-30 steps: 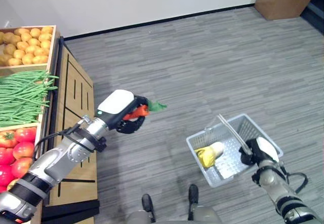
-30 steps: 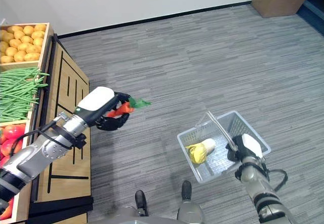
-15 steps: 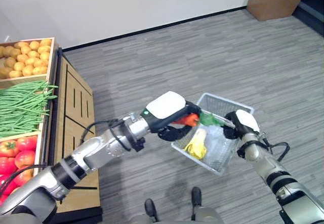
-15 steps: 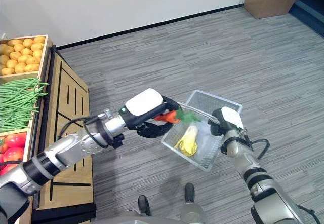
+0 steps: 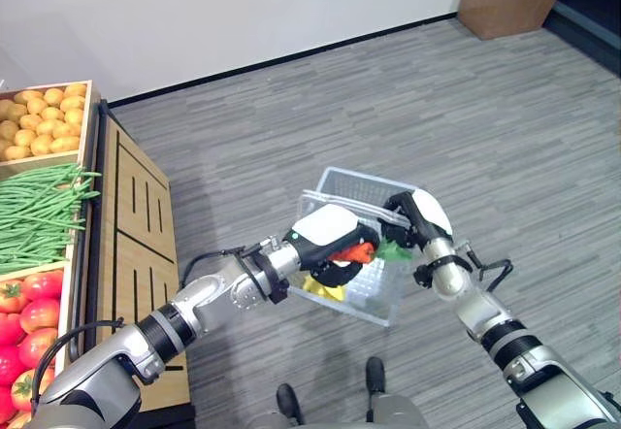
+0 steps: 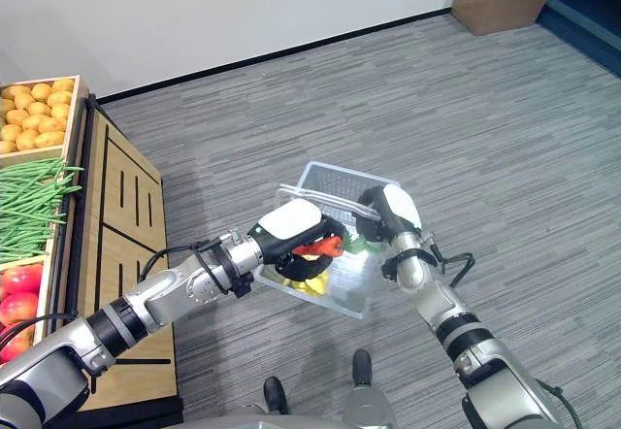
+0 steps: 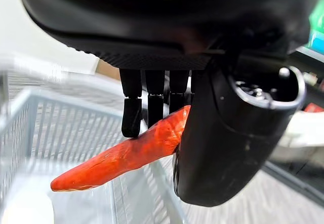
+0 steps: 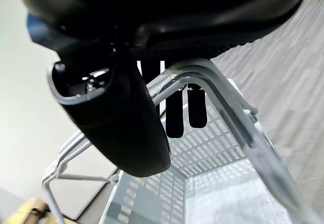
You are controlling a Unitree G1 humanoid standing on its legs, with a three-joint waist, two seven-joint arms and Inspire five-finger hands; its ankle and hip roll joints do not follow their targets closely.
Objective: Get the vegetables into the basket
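While the basket (image 5: 342,188) is held up by its handle in the right hand (image 5: 415,217) | carrot (image 7: 121,155) is gripped over it by the left hand (image 5: 325,235)

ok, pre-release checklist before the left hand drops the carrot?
1. Carrot pinched by left hand: ok.
2. Right hand curled round basket handle: ok.
3. Carrot over the basket opening: ok in the eye views.
4. Carrot clear of the rim: cannot tell.
5. Room inside beside the yellow vegetable: ok.
6. Basket level: not ok, it hangs tilted.
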